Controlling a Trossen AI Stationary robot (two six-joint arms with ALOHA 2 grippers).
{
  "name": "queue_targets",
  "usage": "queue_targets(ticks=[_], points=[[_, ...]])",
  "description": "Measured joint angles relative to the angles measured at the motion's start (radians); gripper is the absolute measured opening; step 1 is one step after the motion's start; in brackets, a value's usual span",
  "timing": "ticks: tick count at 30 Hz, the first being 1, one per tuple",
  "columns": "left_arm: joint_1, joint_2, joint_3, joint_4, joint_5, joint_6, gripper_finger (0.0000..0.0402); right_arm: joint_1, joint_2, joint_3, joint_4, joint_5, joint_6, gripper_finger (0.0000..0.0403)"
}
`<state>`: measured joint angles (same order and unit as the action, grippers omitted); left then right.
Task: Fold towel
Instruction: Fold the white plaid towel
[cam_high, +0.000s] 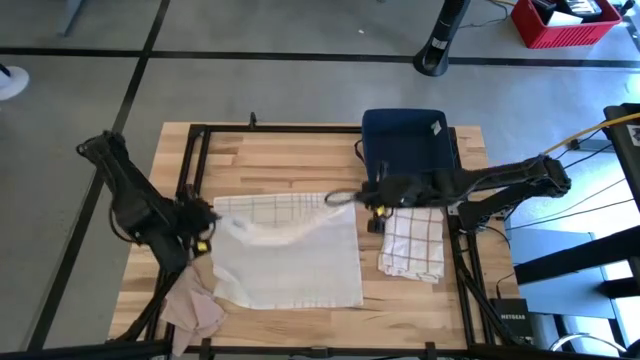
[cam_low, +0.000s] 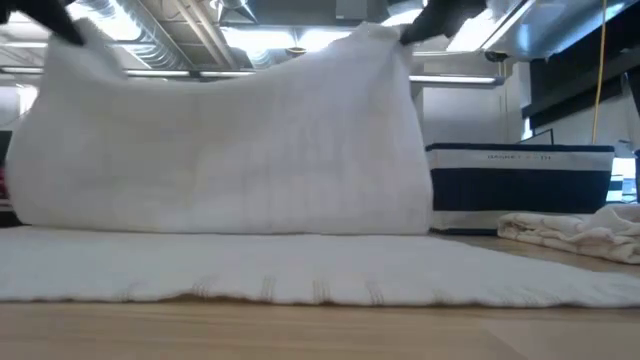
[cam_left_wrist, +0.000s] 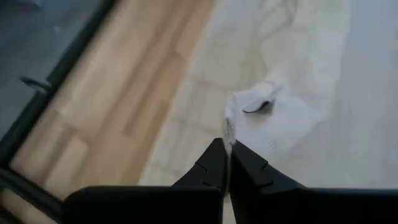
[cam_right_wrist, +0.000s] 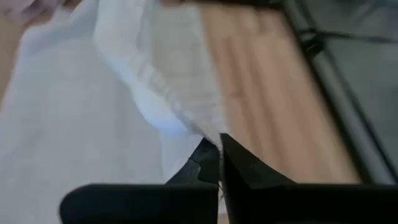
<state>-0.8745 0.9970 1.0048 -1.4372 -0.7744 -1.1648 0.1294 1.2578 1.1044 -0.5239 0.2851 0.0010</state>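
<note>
Both grippers pinch the white towel's (cam_high: 290, 262) far edge aloft: left gripper (cam_high: 207, 222) at 9 o'clock, right gripper (cam_high: 352, 197) at 3; free hem lies toward 6.

hidden: table (cam_low: 320, 330) far side, behind lifted towel (cam_low: 230, 150) (low view) | arms: cropped above

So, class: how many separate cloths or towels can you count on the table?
3: white towel mid-table, lifted by both grippers; checked cloth to its right; crumpled pinkish cloth near-left. More may be hidden.
</note>
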Motion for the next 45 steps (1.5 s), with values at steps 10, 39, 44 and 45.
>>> queue_targets(ticks=[10,39,44,45], points=[[0.004,-0.103,0.171,0.085,-0.116,0.263,0.0000,-0.009,-0.014,0.159,-0.013,-0.011,-0.033,0.0003],[-0.165,0.074,-0.110,0.438,0.444,-0.061,0.0000,0.348,0.187,-0.044,0.029,-0.153,0.344,0.0003],[-0.174,0.107,-0.196,0.563,0.558,-0.116,0.0000,0.386,0.274,-0.054,0.096,-0.221,0.374,0.0003],[-0.174,0.113,-0.210,0.581,0.580,-0.120,0.0000,0.393,0.291,-0.054,0.106,-0.229,0.374,0.0003]])
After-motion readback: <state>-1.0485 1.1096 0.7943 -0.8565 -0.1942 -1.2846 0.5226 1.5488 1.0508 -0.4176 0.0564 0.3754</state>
